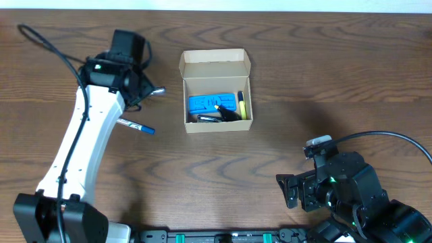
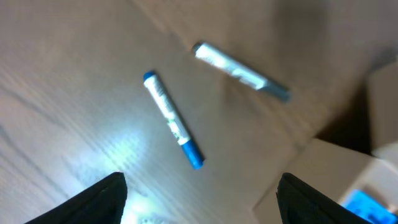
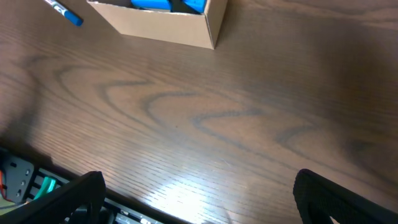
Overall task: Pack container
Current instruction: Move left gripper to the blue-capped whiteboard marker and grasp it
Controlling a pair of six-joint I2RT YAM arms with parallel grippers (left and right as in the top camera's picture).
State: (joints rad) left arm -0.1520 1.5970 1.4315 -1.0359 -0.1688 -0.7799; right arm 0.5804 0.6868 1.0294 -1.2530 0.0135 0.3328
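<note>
Left claw (image 2: pixel 200 198) wide, holding nothing, near a marker (image 2: pixel 172 119). Right claw (image 3: pixel 198 198) wide, empty. Box (image 1: pixel 214 66) lid open.

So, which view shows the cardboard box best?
Overhead: the whole open box shows, contents included. The right wrist view cuts off its top; the left wrist view catches only a blurred corner.

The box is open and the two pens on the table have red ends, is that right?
No. Their ends are blue or black, not red: the left wrist view shows blue on one pen and black on the other pen. The box is open, and both pens lie on the table.
</note>
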